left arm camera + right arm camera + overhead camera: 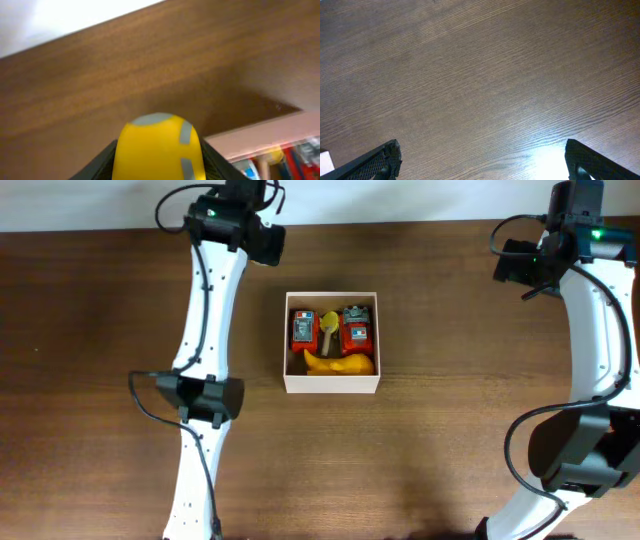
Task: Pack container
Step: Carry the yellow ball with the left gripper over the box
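Observation:
The container (332,384) is a white-walled square box in the middle of the table. It holds two red toys (302,330), a small yellow piece (329,322) and a yellow-orange toy (340,365). My left gripper (159,167) is shut on a rounded yellow toy with grey stripes (155,145). It sits up and left of the container (260,136), whose near wall shows at the lower right of the left wrist view. In the overhead view the left gripper (266,242) hides that toy. My right gripper (482,162) is open over bare wood, far right of the container, with nothing between its fingers.
The brown wooden table (100,380) surrounds the box. A white wall edge runs along the table's far side (100,205). The left arm (205,360) stretches along the left of the box and the right arm (600,360) along the right edge.

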Tool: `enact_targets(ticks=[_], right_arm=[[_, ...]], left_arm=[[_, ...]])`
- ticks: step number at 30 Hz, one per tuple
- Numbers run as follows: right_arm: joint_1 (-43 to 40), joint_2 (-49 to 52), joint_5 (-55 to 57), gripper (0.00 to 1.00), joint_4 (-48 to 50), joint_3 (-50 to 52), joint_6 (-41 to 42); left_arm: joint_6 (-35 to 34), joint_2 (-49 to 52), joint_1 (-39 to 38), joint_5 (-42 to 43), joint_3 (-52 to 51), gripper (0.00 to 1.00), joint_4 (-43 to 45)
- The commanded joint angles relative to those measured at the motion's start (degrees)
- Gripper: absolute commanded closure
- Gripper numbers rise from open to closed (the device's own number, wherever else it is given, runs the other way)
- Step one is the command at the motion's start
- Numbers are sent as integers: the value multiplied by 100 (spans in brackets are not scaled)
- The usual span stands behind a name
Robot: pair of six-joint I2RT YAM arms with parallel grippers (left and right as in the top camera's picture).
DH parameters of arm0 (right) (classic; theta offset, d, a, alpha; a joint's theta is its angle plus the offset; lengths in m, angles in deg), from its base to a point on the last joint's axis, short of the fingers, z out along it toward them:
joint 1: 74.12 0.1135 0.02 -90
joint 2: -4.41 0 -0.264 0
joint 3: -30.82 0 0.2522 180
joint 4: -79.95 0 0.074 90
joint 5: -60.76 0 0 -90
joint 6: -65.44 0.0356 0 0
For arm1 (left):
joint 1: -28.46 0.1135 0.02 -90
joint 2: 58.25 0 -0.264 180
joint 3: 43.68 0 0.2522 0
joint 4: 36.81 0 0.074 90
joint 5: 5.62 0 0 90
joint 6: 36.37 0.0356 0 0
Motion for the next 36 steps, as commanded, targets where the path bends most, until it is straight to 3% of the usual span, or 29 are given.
enact_targets(ticks=[1,11,22,31,36], right_arm=[[-24,22,50,1,-2,4,70],[-22,22,50,1,-2,4,72],[-22,22,52,1,0,4,72],[-22,22,50,1,-2,4,72],[-22,22,50,1,-2,4,72]], left_arm=[[-13,-658,-131,-22,96,85,-173],[-17,-1036,-765,7,94,85,-1128],[-17,-1034,-1309,22,-31,86,-1145],[-76,-1034,-1309,66,-1067,86,-1145],[-76,-1034,-1329,660,-1786,87,-1147]])
